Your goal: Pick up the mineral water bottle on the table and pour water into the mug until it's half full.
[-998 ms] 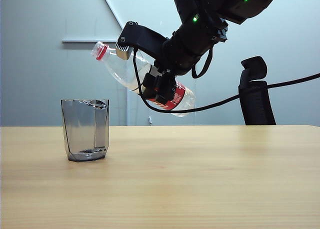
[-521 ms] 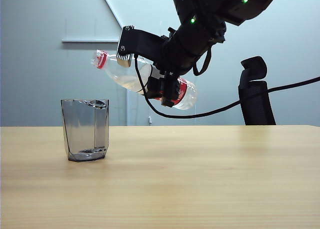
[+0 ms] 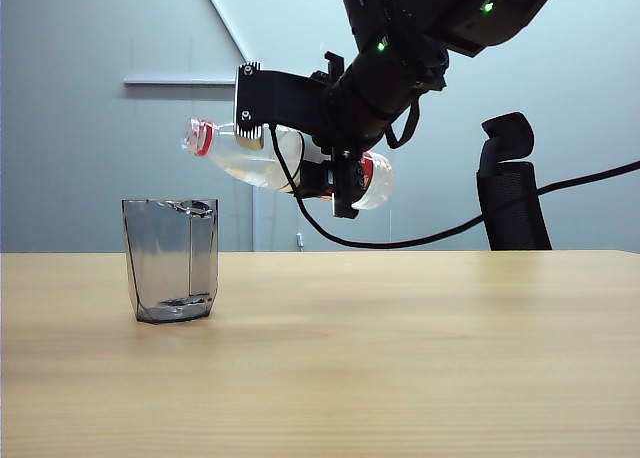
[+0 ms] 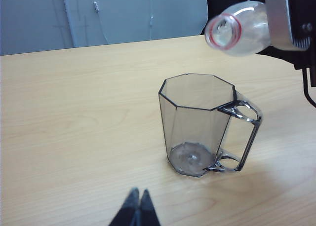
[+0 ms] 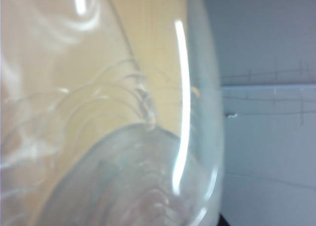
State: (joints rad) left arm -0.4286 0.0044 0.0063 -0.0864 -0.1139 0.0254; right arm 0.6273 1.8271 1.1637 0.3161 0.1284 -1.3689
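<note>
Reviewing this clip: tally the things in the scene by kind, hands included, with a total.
Mineral water bottle: 1, tilted in the right hand above the table
Mug: 1
Table: 1
Office chair: 1
Hands: 2, with the left hand shut
Total: 6

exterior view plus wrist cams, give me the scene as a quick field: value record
bottle: mineral water bottle held in the air, nearly level, open mouth toward the mug
bottle mouth: above the right part of the mug's rim in the exterior view
mug: mug upright on the table, handle visible in the left wrist view
water in mug: only a trace at the bottom, if any
right gripper: right gripper shut on the bottle's labelled body
left gripper: left gripper shut, low near the table, holding nothing
</note>
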